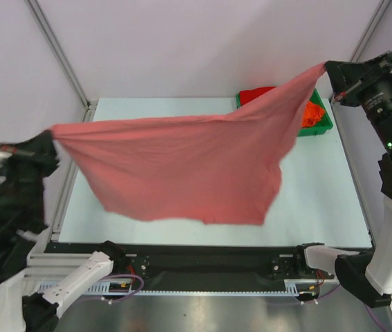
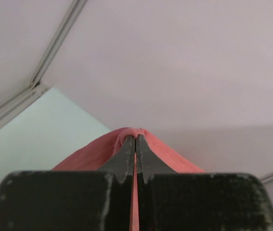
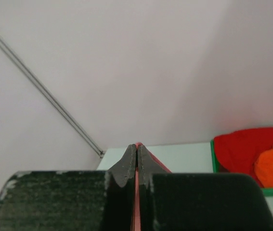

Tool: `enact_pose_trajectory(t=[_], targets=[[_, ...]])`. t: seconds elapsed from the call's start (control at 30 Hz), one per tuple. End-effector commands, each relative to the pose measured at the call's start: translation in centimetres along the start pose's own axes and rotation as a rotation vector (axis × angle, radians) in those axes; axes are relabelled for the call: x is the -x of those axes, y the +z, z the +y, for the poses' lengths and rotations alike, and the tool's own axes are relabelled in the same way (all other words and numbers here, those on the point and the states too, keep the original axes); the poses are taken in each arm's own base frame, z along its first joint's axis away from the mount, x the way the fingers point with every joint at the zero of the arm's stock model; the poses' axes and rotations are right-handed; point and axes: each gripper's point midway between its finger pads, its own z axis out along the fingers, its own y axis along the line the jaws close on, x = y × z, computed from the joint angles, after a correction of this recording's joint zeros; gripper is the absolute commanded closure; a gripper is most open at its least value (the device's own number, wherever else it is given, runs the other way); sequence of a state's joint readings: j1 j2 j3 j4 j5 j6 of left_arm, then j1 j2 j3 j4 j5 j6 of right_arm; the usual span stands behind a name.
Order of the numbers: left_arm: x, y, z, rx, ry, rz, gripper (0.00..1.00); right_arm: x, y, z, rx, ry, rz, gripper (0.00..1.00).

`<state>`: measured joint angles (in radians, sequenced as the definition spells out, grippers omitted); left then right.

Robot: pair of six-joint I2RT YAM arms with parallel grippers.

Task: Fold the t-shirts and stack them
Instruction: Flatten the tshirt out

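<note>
Holds the large salmon-pink cloth t-shirt (image 1: 182, 166) spread in mid-air over the pale table (image 1: 320, 200): seemingly the spreading step, ahead of any fold. Pinches one corner in the left gripper (image 2: 135, 144), jaws pressed together on cloth; clamps the opposite, higher corner in the right gripper (image 3: 136, 149) likewise. Calls next for lowering flat without bunching. Leaves the bright red cloth shirt (image 1: 258, 93) and orange cloth shirt (image 1: 313, 114) in the green plastic tray (image 1: 323, 126).

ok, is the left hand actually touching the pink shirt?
Touching. The left wrist view shows the left hand closed on the salmon shirt. The cloth is pinched between the jaws and bulges over their tips.
</note>
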<state>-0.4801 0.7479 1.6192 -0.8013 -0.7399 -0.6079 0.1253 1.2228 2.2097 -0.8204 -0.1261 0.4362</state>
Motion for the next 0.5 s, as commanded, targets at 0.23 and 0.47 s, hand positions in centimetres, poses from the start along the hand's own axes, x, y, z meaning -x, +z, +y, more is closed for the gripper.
enact_pose_trajectory(t=[0.23,0.47], targets=[[14.6,-8.9,1.6,-0.19,-0.196,-0.44,1.0,10.9,-10.6,9.9,0.38,-0.12,-0.438,1.0],[17.1,-11.5,0.3,-0.327,-0.22,-0.495,1.0,13.0,-15.8,13.6,0.523,-0.153,-0.543,1.0]])
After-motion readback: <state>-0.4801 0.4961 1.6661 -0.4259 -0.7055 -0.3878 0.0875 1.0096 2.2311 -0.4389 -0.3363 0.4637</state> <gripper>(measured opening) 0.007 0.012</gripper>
